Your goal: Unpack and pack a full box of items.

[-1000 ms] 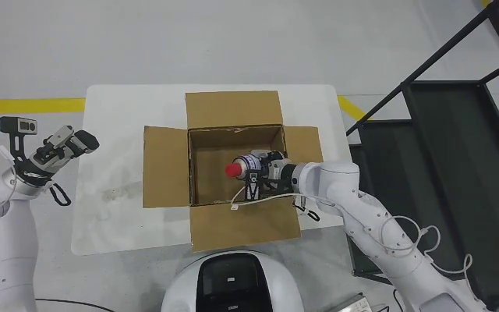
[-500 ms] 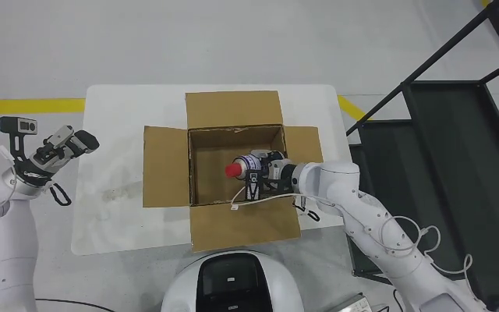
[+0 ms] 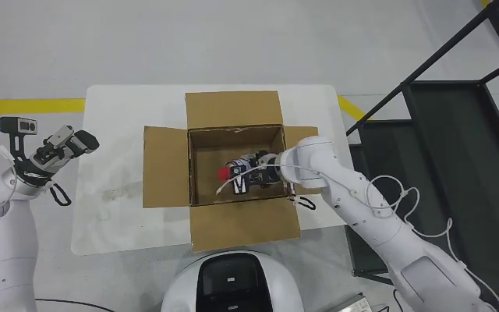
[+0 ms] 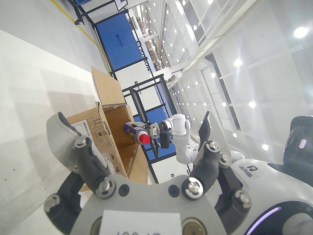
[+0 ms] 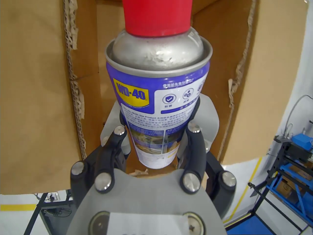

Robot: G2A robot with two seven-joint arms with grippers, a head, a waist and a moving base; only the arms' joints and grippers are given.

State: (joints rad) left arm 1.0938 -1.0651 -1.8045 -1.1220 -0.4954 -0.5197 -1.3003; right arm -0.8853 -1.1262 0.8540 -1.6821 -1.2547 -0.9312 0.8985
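An open cardboard box (image 3: 166, 165) stands in the middle of the white table (image 3: 117, 218), all its flaps folded out. My right gripper (image 3: 248, 169) is shut on a blue spray can (image 5: 159, 94) with a red cap (image 3: 226, 171), holding it tilted at the mouth of the box. The can (image 4: 133, 131) lies in line with the gripper, cap pointing away from the wrist. The box floor under it looks bare (image 5: 107, 20). My left gripper (image 3: 69, 145) is open with nothing between its fingers, hanging beyond the table's left edge, well away from the box (image 4: 117, 133).
A dark metal stair frame (image 3: 421, 117) stands right of the table. A yellow floor line (image 3: 39, 104) runs behind the table. Bare tabletop lies left of the box and in front of its left flap.
My right arm has swung so the gripper and can sit lower and slightly further left at the mouth of the box, with the elbow raised over the right flap. The left arm has not moved.
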